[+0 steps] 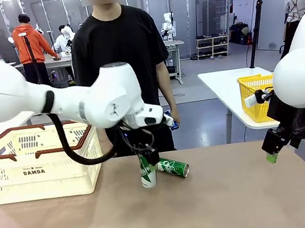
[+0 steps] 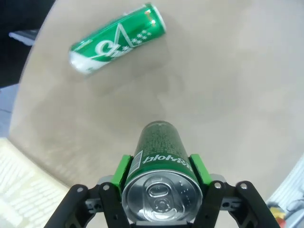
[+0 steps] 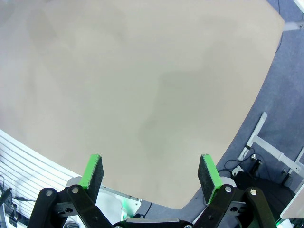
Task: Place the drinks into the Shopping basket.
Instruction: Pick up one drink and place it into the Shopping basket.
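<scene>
We see one green can (image 1: 148, 177) upright at mid-table, clamped in the left gripper (image 2: 161, 167). At its three o'clock, just beside it, a second green can (image 1: 174, 167) lies on its side. The cream DAMDA Shopping basket (image 1: 43, 182) sits at nine o'clock, well apart.

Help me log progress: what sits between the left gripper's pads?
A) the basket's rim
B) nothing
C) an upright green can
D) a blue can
C: in the left wrist view, the green pads of the left gripper flank the upright green can.
</scene>
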Available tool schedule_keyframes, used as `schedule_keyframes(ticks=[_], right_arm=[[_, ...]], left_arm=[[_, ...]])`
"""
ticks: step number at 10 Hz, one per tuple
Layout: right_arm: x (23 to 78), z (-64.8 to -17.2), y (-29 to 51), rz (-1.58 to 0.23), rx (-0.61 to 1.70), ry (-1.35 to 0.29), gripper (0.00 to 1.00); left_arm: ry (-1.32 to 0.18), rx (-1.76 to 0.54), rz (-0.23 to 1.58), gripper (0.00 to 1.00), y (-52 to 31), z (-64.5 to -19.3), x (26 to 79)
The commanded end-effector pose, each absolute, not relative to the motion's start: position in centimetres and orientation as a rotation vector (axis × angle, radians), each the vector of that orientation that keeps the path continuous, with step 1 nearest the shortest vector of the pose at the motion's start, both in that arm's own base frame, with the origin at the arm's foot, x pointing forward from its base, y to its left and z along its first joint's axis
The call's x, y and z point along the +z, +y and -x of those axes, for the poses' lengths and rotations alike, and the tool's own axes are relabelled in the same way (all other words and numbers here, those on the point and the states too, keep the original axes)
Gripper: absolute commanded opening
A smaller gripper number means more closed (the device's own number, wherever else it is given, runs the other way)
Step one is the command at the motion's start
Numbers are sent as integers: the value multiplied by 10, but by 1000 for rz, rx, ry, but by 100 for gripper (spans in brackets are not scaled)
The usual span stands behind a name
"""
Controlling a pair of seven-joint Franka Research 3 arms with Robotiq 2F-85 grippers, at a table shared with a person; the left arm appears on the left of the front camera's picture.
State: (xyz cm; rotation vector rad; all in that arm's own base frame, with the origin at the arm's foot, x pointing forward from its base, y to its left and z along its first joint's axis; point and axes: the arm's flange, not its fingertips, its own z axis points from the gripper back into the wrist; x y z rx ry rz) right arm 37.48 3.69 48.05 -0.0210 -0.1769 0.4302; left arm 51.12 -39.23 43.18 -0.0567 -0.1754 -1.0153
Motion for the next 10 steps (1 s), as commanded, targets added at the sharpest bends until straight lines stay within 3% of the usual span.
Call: schedule_keyframes(ticks=[1, 6, 10], right_arm=[[482, -375, 35, 23, 442, -175, 100], [482, -375, 35, 23, 442, -175, 100], [482, -375, 35, 23, 442, -175, 100]], left_arm=[[-219, -953, 62, 0, -353, -502, 475], [-509, -609, -23, 0, -259, -531, 617], [-546, -297, -68, 0, -147, -544, 661]])
